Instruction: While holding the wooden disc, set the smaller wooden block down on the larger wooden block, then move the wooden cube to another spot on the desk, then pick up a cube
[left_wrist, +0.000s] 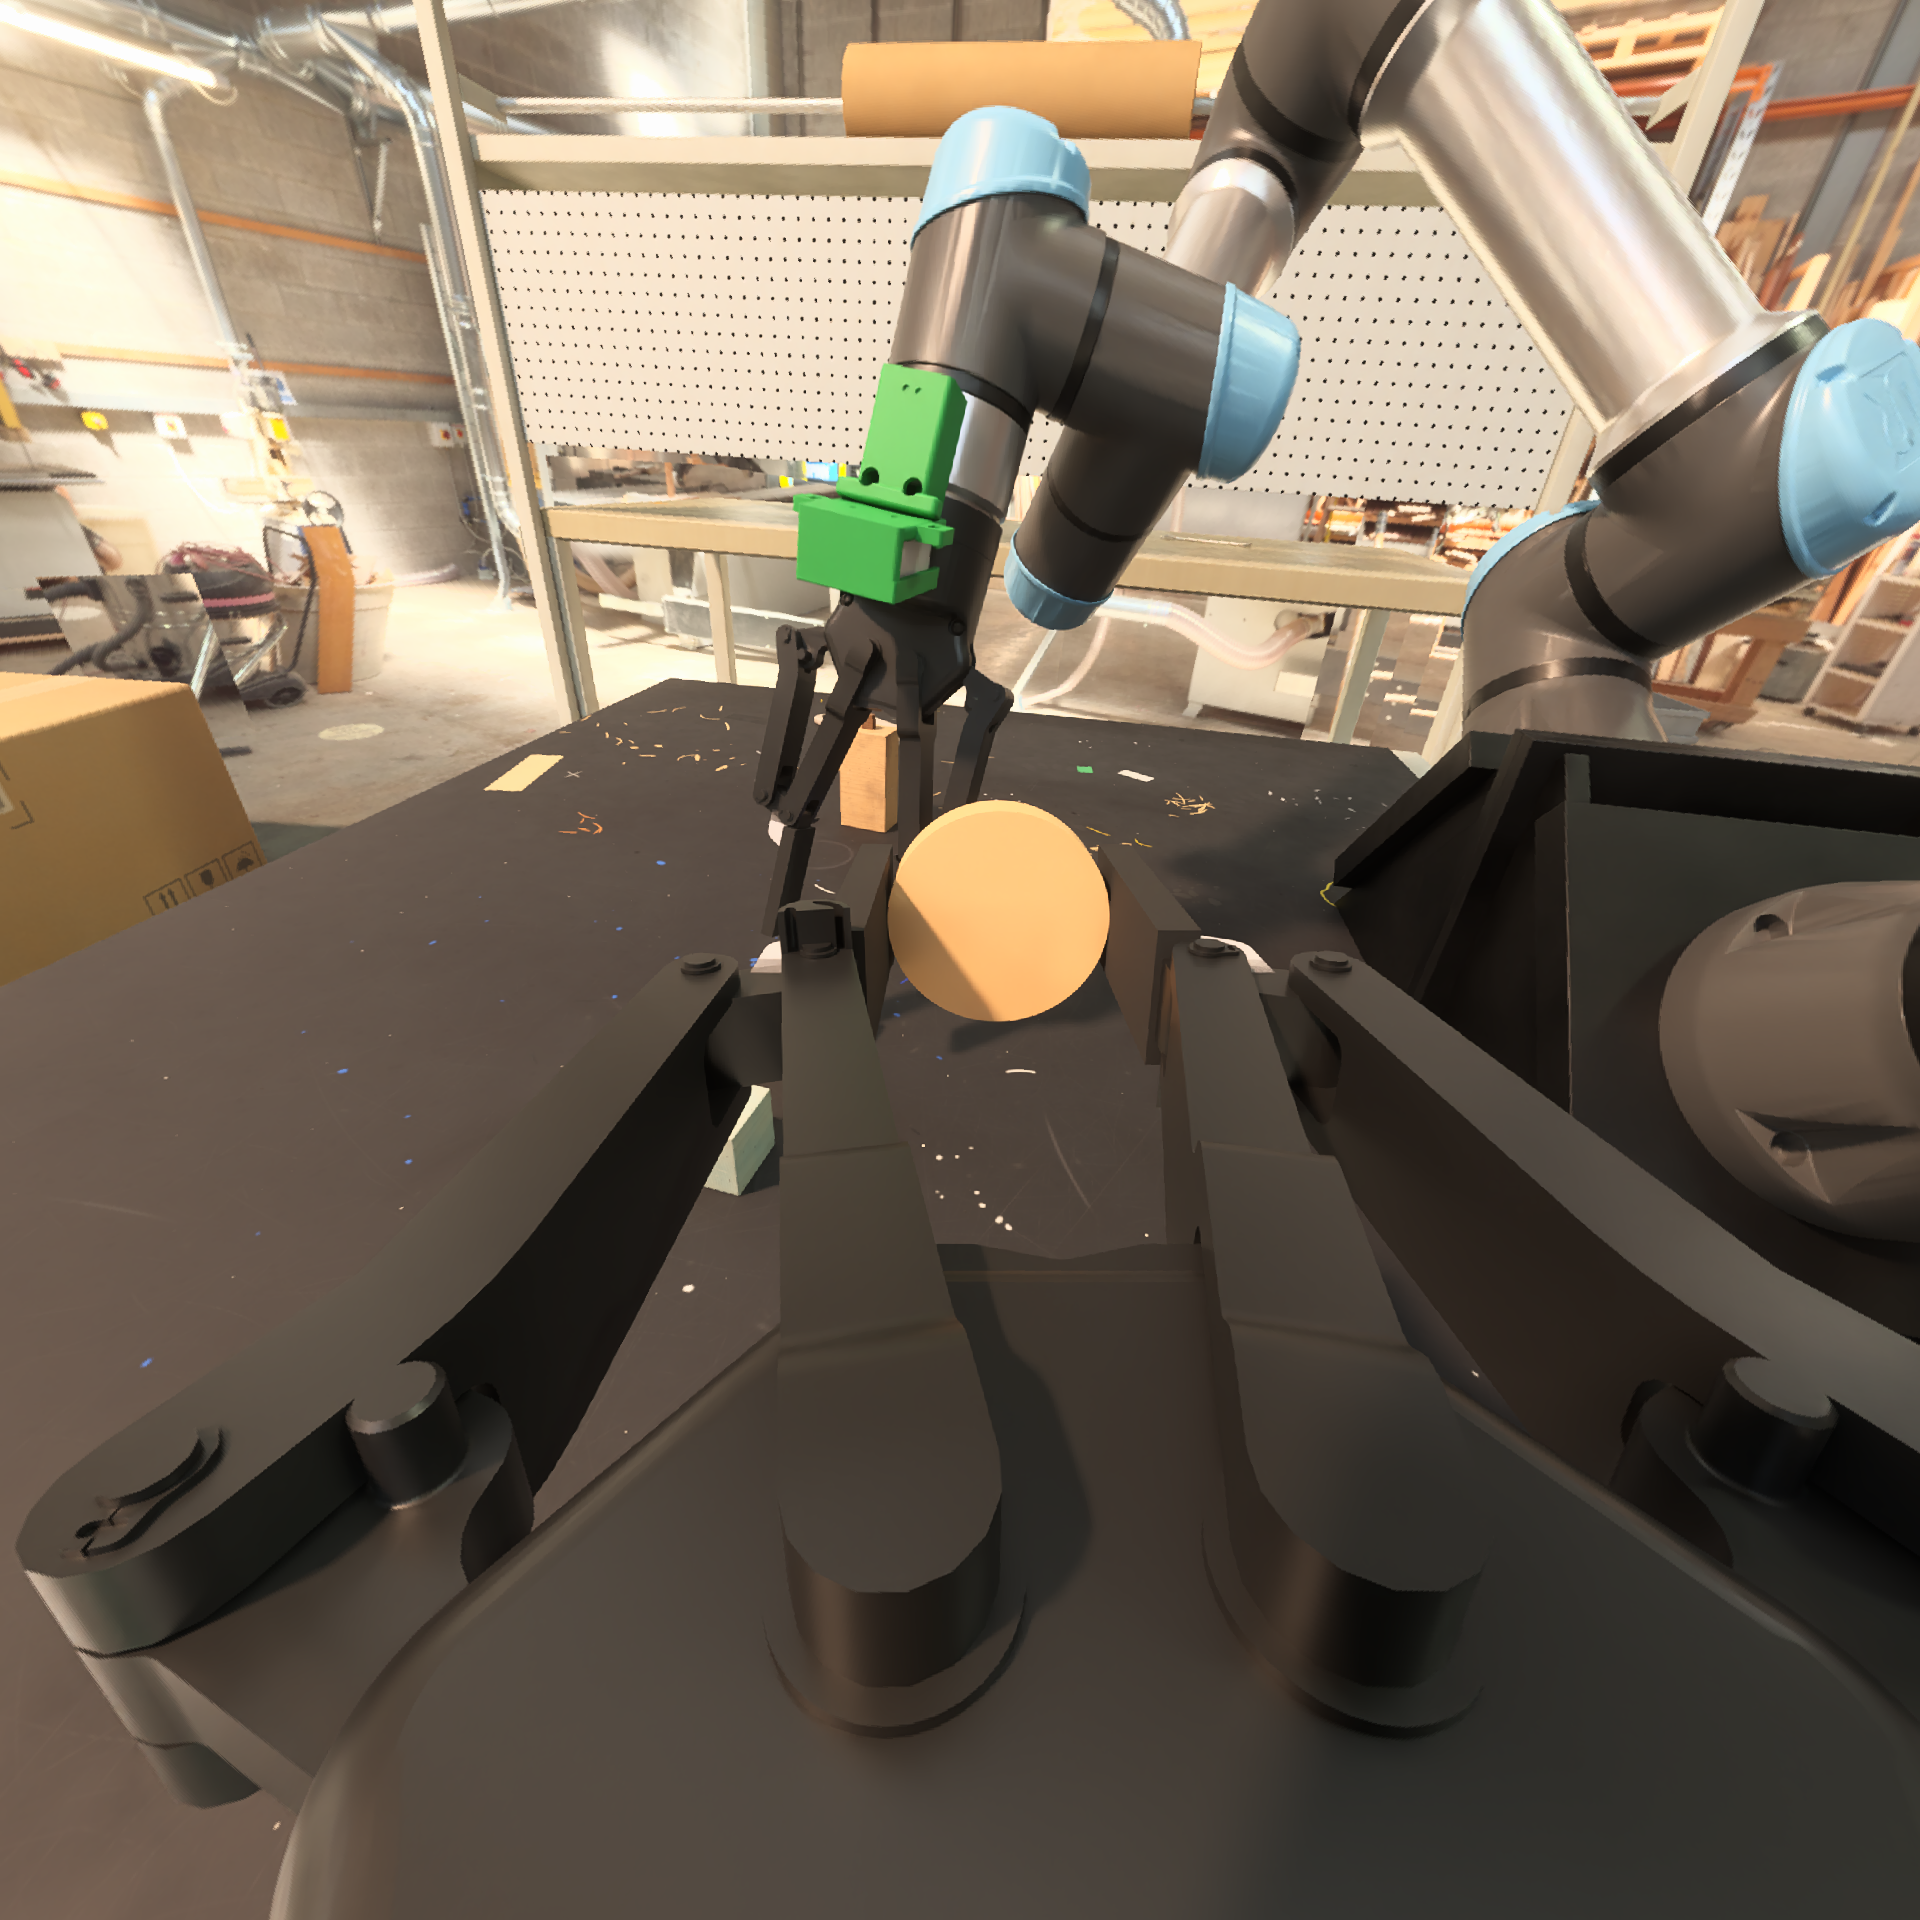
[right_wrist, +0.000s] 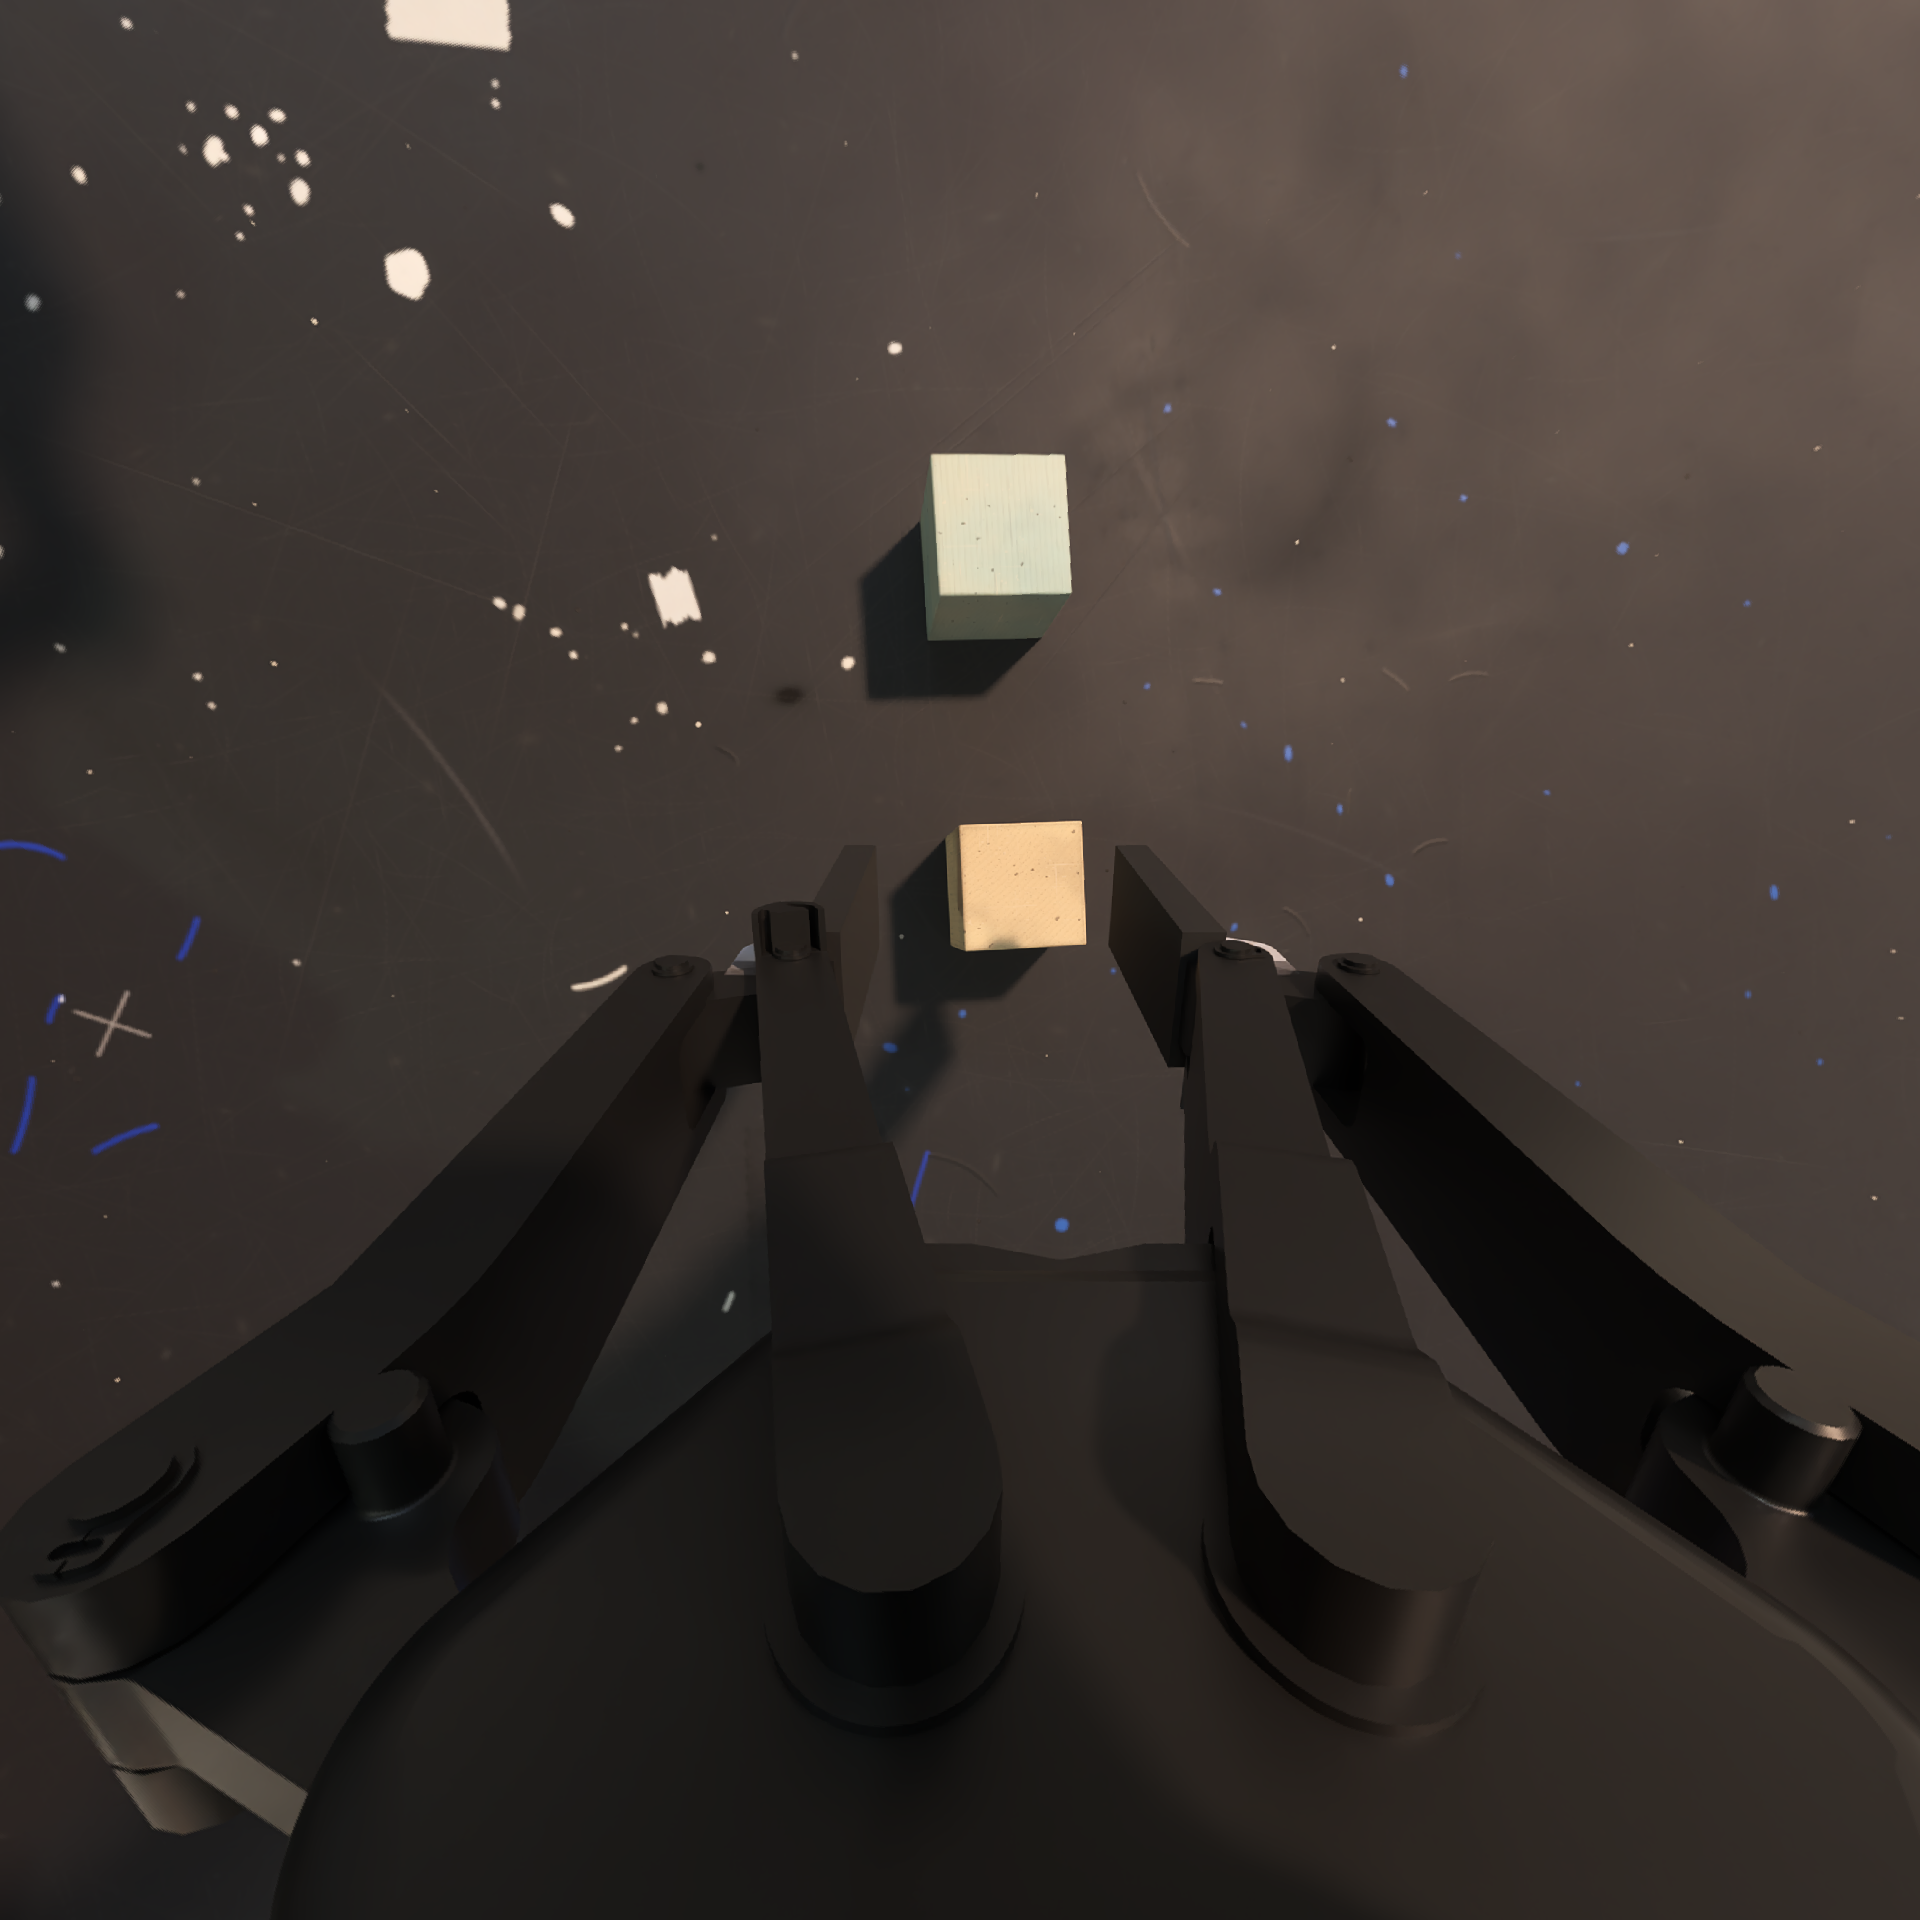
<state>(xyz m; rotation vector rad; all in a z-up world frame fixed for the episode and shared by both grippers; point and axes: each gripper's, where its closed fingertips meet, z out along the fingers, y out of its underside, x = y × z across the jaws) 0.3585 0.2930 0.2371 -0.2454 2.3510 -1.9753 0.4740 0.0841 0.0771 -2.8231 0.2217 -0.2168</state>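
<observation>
In the left wrist view my left gripper (left_wrist: 997, 925) is shut on a round tan wooden disc (left_wrist: 997, 909) and holds it above the dark desk (left_wrist: 416, 1039). Beyond it my right gripper (left_wrist: 883, 842) points down around a tan wooden block (left_wrist: 871, 774). In the right wrist view my right gripper (right_wrist: 995, 902) is open. Its fingers (right_wrist: 1143, 914) stand on either side of the tan wooden cube (right_wrist: 1016, 885) without touching it. A pale green cube (right_wrist: 995, 542) sits just beyond on the desk. It also shows partly hidden in the left wrist view (left_wrist: 746, 1148).
A cardboard box (left_wrist: 94, 810) stands at the desk's left edge. A black open bin (left_wrist: 1558, 935) stands at the right with the arm's base beside it. A pegboard frame (left_wrist: 727, 364) rises behind the desk. Paint specks mark the desk (right_wrist: 416, 416).
</observation>
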